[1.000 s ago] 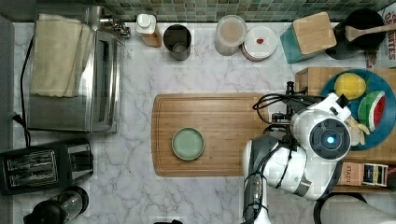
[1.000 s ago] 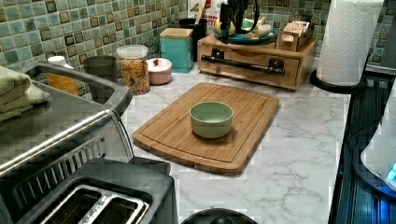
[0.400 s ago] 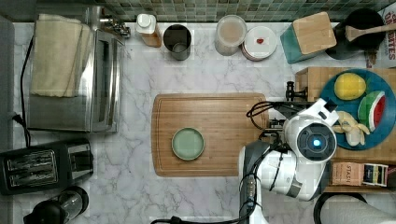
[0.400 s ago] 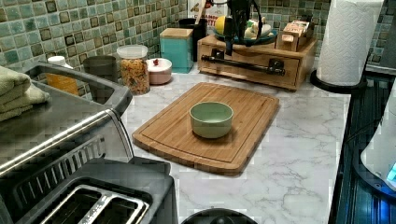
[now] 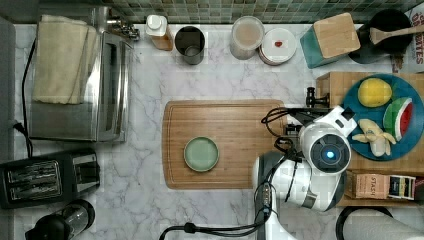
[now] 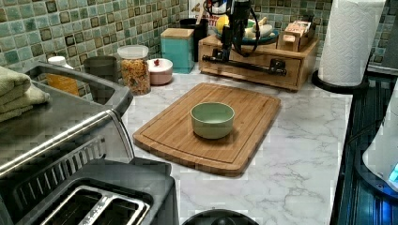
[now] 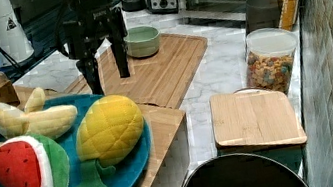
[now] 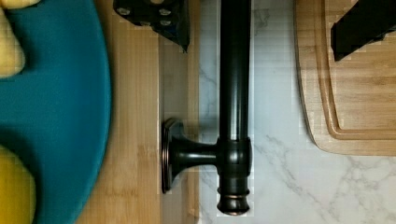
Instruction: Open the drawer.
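Observation:
The drawer is a light wood front in a small wooden box on the counter, and it sits shut in the box. Its long black bar handle runs across the front on posts. My gripper has come down at the left view's left end of the bar. In the wrist view the handle passes between the two black fingers, one on the drawer front's side and the other over the cutting board's edge. The gripper is open, with neither finger touching the bar. In the right view the gripper hangs open.
A blue plate of toy fruit sits on the box top, close beside the arm. The cutting board with a green bowl lies right in front of the drawer. A paper towel roll stands beside the box.
The arm moved off the plate toward the top view's left. The gripper came down until its open fingers straddle the handle's end.

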Tool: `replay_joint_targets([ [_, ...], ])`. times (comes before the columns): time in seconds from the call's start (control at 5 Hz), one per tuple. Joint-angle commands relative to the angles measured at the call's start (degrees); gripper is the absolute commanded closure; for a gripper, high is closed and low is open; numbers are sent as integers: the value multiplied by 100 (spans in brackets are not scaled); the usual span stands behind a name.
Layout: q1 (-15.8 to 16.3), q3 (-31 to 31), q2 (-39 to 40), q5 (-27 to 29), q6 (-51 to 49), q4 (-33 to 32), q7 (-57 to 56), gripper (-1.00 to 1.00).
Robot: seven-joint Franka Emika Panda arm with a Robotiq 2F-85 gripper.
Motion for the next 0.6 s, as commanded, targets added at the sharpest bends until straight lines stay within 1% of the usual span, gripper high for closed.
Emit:
replay_joint_targets([
  [0.2,17,-138,690,-697,467,51,558,-100],
  [0.4,-72,-21,854,-368,573,88,298,-100],
  [0.6,-109,77,874,-210,379,152,131,-100],
])
